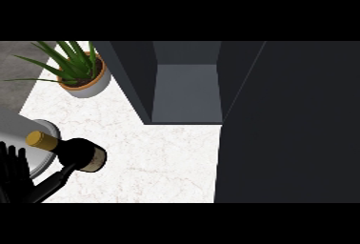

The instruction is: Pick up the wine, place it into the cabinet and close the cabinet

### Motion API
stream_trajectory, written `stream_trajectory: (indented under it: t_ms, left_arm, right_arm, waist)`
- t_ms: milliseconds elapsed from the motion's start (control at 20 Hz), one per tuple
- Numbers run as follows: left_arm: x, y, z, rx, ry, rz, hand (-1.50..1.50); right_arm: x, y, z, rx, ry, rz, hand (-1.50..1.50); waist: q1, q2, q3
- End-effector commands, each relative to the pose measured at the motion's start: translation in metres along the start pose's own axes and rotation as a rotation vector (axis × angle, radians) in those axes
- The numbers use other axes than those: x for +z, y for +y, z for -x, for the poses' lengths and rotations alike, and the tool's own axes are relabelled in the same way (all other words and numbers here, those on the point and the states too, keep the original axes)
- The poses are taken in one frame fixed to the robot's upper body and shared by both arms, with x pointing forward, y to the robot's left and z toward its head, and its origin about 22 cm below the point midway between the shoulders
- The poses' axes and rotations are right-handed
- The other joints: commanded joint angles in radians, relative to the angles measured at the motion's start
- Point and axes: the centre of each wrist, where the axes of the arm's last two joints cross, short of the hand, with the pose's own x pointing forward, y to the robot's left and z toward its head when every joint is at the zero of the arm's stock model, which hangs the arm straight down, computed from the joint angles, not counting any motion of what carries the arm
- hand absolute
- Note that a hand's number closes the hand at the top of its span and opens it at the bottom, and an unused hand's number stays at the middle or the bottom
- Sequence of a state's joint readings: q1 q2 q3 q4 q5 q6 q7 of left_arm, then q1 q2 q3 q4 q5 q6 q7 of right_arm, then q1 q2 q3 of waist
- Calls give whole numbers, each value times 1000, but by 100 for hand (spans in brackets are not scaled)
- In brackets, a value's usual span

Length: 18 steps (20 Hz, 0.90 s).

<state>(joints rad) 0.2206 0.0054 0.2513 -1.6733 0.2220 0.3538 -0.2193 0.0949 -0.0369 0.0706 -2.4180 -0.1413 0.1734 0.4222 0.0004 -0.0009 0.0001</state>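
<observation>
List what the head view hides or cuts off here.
- Dark, gold-capped wine bottle: in the head view it is in full view beside the black left hand, which the left edge cuts off.
- Dark open cabinet: its top is cut off by the upper edge.
- Right hand: outside the view.

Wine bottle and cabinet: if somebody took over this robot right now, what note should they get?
Left robot hand: at the lower left edge, beside the wine bottle; whether it grips the bottle is unclear.
Right robot hand: not in view.
The wine bottle is over the left of the counter, outside the cabinet, which stands open.
Done: nothing stowed yet.
Left: put the bottle in the cabinet, then close it.
</observation>
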Motion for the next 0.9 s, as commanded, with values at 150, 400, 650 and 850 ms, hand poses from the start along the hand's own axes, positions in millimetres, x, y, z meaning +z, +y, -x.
stream_trajectory:
  t_ms: [150,400,650,850]
  left_arm:
    - [5,6,24,4,41,9,-150]
    - [8,0,36,29,64,1,-150]
    - [-22,29,64,22,69,-1,-150]
    - [-29,12,85,28,94,35,-150]
  right_arm:
    - [8,-1,-10,13,-2,-9,-150]
    - [-9,1,0,-11,-10,8,-150]
    - [8,-5,-11,14,-12,-6,-150]
    - [2,12,-12,-6,0,-10,-150]
  waist:
    - [-1,0,0]
    - [2,1,0]
    - [-3,1,0]
    - [-4,1,-1]
